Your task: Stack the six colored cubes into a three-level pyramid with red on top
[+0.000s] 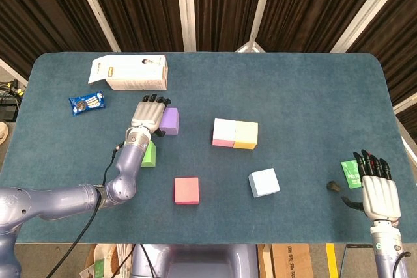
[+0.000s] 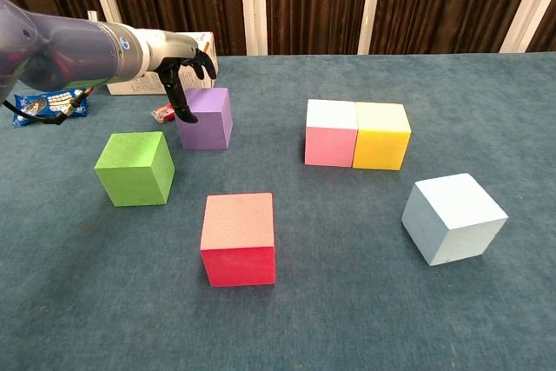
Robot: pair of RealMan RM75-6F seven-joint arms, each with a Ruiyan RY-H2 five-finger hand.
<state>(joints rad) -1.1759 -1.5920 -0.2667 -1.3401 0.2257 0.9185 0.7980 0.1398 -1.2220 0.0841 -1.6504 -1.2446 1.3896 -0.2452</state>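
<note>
Robot lab test bench, blue felt table (image 1: 313, 89), dark curtain backdrop (image 1: 221, 4), cables (image 1: 10, 89) at edge

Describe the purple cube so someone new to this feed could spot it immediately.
Start at the white carton near the table's far left edge. Coming toward the robot from its right end, the left hand hovers at the purple cube. It stands alone, apart from the green cube nearer the robot and the pink cube touching the yellow cube, and is the only purple block.
</note>
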